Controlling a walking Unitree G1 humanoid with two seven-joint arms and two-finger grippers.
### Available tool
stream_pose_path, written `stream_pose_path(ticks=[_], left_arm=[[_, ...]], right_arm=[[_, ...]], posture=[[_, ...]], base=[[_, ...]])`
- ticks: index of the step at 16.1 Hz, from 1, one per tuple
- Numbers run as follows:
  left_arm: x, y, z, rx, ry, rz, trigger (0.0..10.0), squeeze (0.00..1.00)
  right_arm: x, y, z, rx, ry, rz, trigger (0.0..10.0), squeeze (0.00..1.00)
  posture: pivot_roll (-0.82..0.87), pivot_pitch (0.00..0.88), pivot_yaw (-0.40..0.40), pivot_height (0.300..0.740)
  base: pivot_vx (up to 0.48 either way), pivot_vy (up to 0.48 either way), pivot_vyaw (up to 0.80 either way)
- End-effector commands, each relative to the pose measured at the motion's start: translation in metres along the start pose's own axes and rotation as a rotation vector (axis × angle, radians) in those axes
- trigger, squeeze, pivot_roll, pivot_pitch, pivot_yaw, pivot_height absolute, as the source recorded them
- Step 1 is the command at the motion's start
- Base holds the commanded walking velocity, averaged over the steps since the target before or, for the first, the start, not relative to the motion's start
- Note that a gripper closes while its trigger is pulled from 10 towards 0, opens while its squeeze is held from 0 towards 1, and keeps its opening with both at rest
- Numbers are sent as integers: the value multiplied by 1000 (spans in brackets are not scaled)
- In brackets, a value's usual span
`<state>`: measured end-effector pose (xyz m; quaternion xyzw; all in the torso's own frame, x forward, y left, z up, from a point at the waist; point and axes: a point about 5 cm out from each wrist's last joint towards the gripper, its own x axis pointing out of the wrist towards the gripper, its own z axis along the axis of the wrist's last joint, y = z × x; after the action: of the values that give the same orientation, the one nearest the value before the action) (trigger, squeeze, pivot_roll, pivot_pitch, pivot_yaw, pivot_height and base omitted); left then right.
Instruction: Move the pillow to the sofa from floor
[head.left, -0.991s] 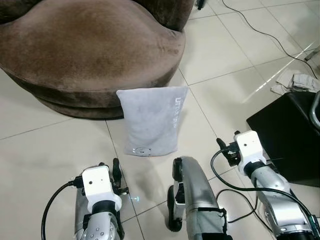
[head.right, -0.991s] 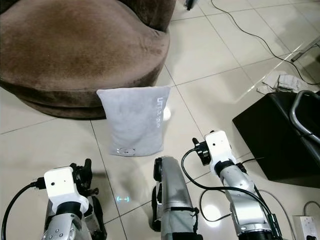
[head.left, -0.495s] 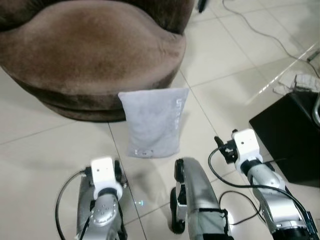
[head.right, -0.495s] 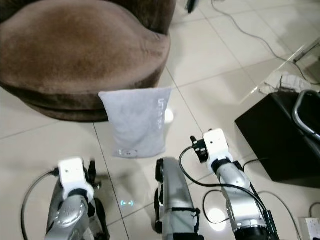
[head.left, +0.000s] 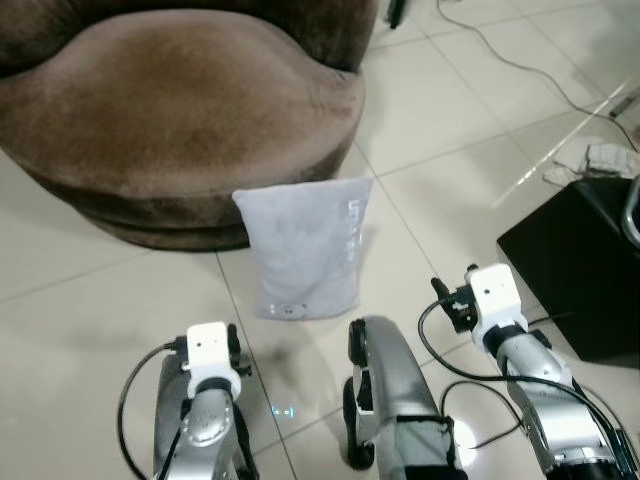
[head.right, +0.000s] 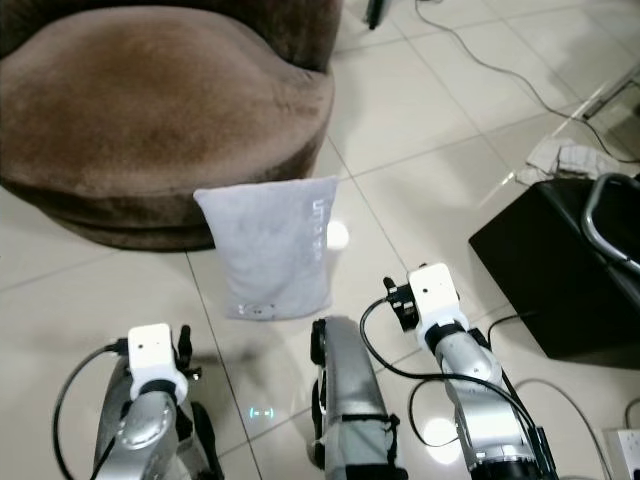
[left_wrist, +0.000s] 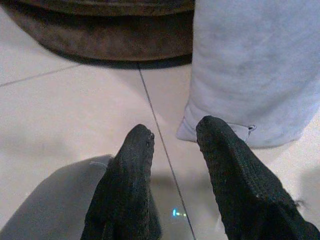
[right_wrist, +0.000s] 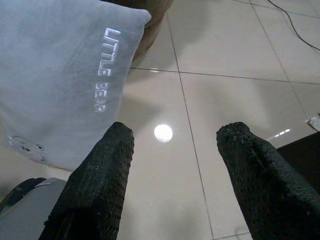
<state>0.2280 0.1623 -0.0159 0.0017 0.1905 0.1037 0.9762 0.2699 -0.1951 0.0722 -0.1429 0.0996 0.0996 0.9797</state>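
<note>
A pale grey, rectangular pillow (head.left: 305, 244) stands nearly upright on the cream tiled floor (head.left: 120, 300), its upper edge leaning against the lower front of the round brown sofa (head.left: 180, 110) at the far left of the scene. The fabric is soft and slightly creased; the white lettering "LITTLE BEAR" runs down its right side, and a small stitched emblem sits near its lower edge, where the cover has a narrow seamed border. The left gripper (left_wrist: 172, 137) hovers low over the floor just near of the pillow's lower left corner, its two black textured fingers (left_wrist: 132, 165) parted by a narrow gap and holding nothing; one fingertip lies close to the pillow's bottom edge without clearly touching it. The right gripper (right_wrist: 175, 137) is raised to the right of the pillow, its fingers spread wide and empty, with bare tile and a bright light reflection visible between them. Between the two silver arms, a silver leg (head.left: 385, 380) of the robot stands on the floor. At the right sits a black box (head.left: 580, 270), with a crumpled white cloth (head.left: 595, 160) just beyond it and a dark cable (head.left: 520, 65) trailing across the far tiles.
</note>
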Motion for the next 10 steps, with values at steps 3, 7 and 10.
stream_pose_path(ticks=[3,7,10], left_arm=[[-31,24,-76,113,324,56,10000,0],[-30,26,-78,51,325,68,10000,0],[-24,48,-83,0,421,159,10000,0]], right_arm=[[-5,-3,-8,-2,28,-23,10000,0],[-9,-4,-9,-5,33,-22,10000,0],[-9,-1,-8,-7,33,-11,10000,0]], posture=[[-153,284,-125,543],[-166,294,-130,543],[-170,298,-141,543]], base=[[0,0,0],[0,0,0],[0,0,0]])
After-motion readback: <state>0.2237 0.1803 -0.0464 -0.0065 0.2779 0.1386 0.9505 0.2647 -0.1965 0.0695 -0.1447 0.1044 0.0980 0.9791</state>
